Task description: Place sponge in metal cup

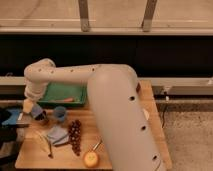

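Observation:
My gripper (pixel 33 107) hangs at the table's left end, below the white arm's elbow (pixel 40 75). It is shut on the small blue sponge (pixel 36 111). The sponge hangs just above and left of the metal cup (pixel 43 119), a small dark-looking cup at the table's left edge. Part of the cup's rim is hidden behind the sponge and the gripper. I cannot tell whether the sponge touches the cup.
A light blue cup (pixel 60 114) stands right of the metal cup. In front lie a pale blue cloth (pixel 56 134), dark grapes (pixel 75 135), a yellowish stick-like thing (pixel 46 146) and an orange fruit (pixel 91 159). A green tray (pixel 62 93) sits behind. The arm's bulk (pixel 120 120) covers the table's right half.

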